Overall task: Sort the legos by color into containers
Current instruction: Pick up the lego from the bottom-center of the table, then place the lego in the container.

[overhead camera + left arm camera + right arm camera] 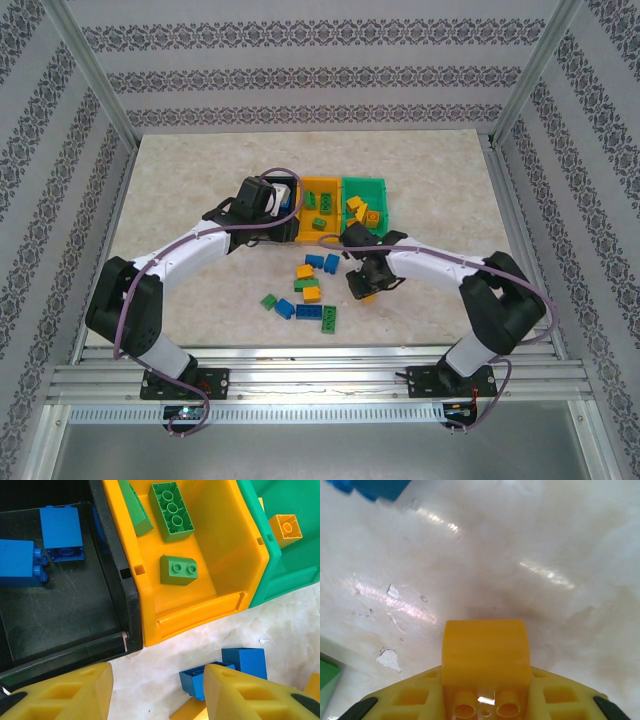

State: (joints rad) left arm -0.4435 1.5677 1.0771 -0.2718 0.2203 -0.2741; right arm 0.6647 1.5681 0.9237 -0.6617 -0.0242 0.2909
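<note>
Right pincer is clenching a yellow-orange lego between its fingers. It is pointing down at the pale table, just in front of the green container. Whether the brick is touching the table I cannot tell. A blue brick is peeking in at the top left corner of the right wrist view, and a green brick at its left edge.

Left pincer is hanging released, its jaws wide apart with nothing between them. It is hovering over the near corner where the black container and the orange-yellow container are touching. Just below it on the table, two blue legos are lying pressed together in front of the orange-yellow container.

All three containers are standing side against side in a row at mid-table, with the black one on the left, the orange-yellow one in the middle and the green one on the right. Two blue blocks are lying in the black container. Three green legos are sitting in the orange-yellow container: a long one with its hollow underside up, a sloped one nearer the front, and a third leaning at the left wall. Yellow-orange bricks are resting in the green container, at least two by the top view.

Loose legos in blue, green and yellow-orange are lying scattered on the table between the arms, in front of the containers.
</note>
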